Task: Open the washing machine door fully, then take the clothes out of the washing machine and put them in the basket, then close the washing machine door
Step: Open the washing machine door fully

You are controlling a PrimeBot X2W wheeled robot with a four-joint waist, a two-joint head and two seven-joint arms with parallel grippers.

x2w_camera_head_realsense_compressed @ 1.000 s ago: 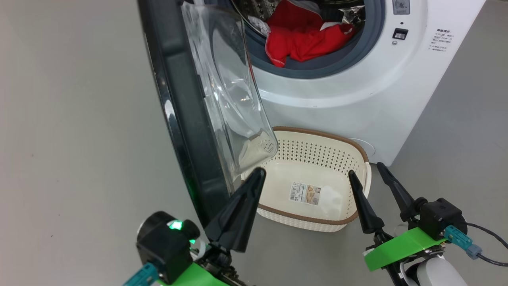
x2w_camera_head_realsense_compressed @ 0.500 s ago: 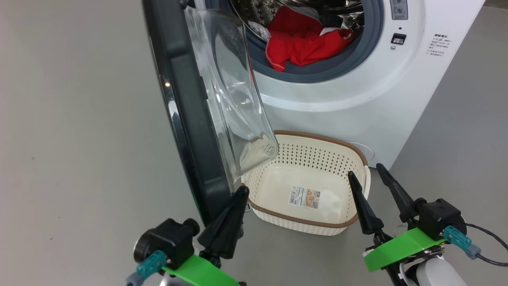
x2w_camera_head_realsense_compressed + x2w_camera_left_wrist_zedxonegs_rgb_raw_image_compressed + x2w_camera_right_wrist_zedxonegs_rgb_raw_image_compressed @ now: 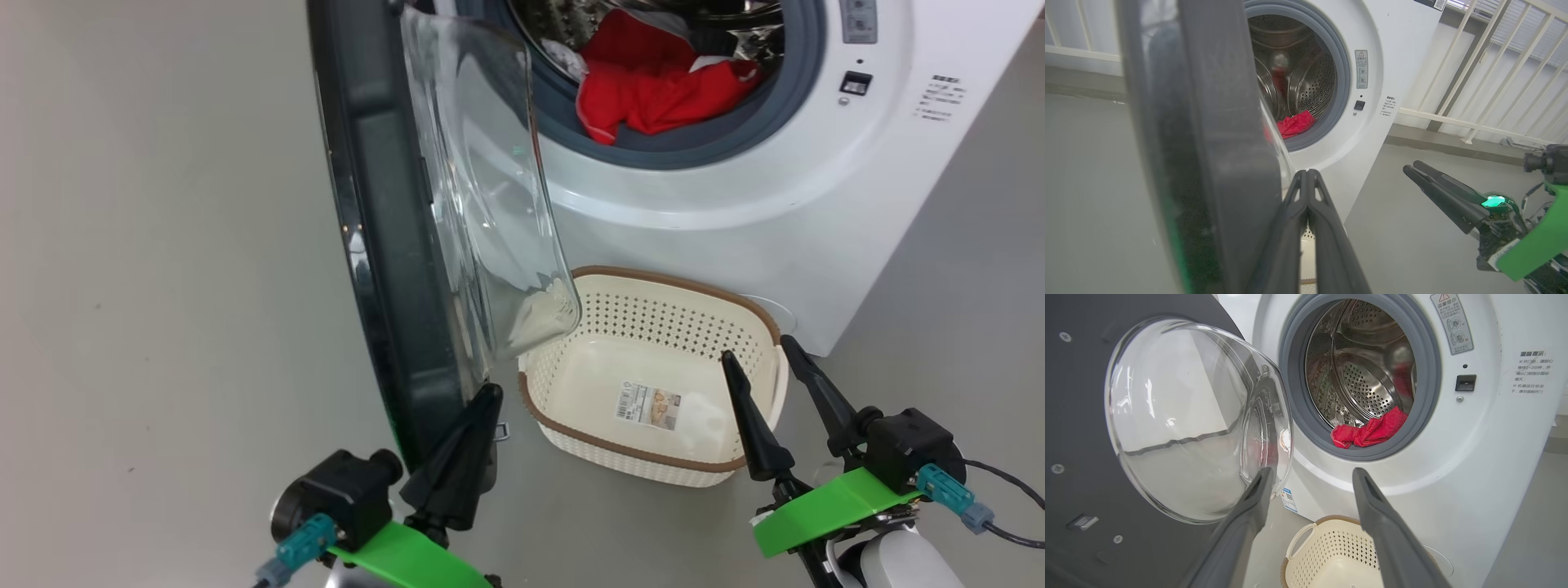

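The washing machine door [image 3: 384,229] stands swung out from the washing machine [image 3: 735,204]. It is roughly edge-on to the head camera and runs from twelve o'clock down to seven o'clock of that view, with its glass bowl [image 3: 482,188] bulging toward the basket. The left gripper [image 3: 488,394] sits at seven o'clock, its fingers pressed together into a single wedge. The tip lies at the door's lower inner rim; whether it touches I cannot tell. Joined fingers suit pushing rather than gripping, so this reads as the door-opening step: a blunt point on the inner side can nudge the door wider toward nine o'clock. The door looks about square to the machine's front, so some swing is probably left before it counts as fully open.

The right gripper [image 3: 758,353] hovers at five o'clock with its fingers spread apart and nothing between them. It points up toward the drum opening, probably readied for reaching in. The clothes [image 3: 653,90] lie in the drum mouth at one o'clock, draped onto the grey gasket [image 3: 678,151]. The basket [image 3: 653,279] sits empty on the floor [image 3: 163,327] near the view's centre, below the opening and just beside the bowl, which makes for a short drop.
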